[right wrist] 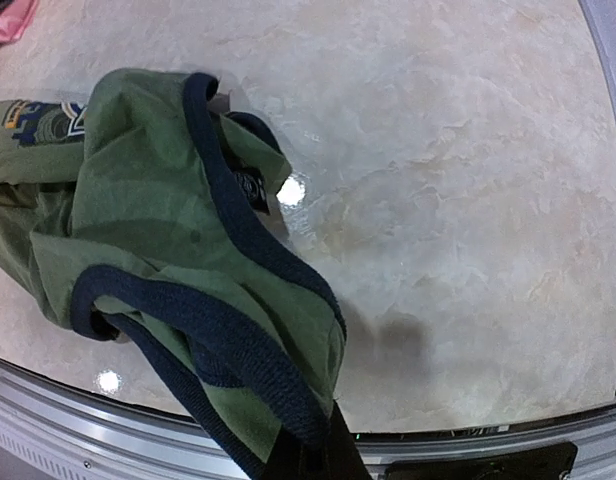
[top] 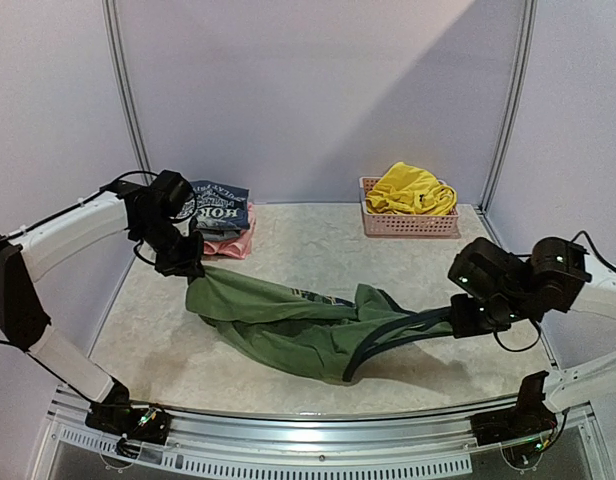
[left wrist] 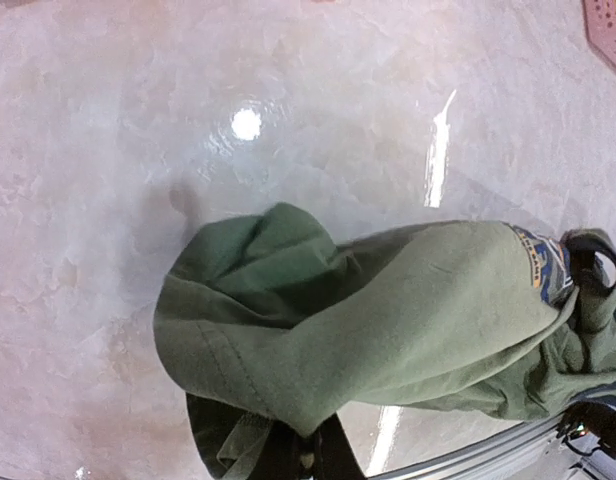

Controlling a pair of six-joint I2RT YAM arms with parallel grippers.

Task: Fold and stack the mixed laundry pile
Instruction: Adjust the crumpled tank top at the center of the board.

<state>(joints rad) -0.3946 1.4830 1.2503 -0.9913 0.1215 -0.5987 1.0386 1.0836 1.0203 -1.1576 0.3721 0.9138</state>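
The left gripper (top: 185, 265), centre left, and the right gripper (top: 458, 318), lower right, each pinch shut on an end of the olive-green shirt (top: 288, 325) stretched across mid-frame. The step looks like spreading — next it probably needs laying flat, unwrinkled, for folding.

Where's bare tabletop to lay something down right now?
Bare: back centre of the table, between the folded pile and the basket; also the near-left corner beside the shirt. Crowded: the middle to near right, where the shirt stretches between the left gripper and right gripper.
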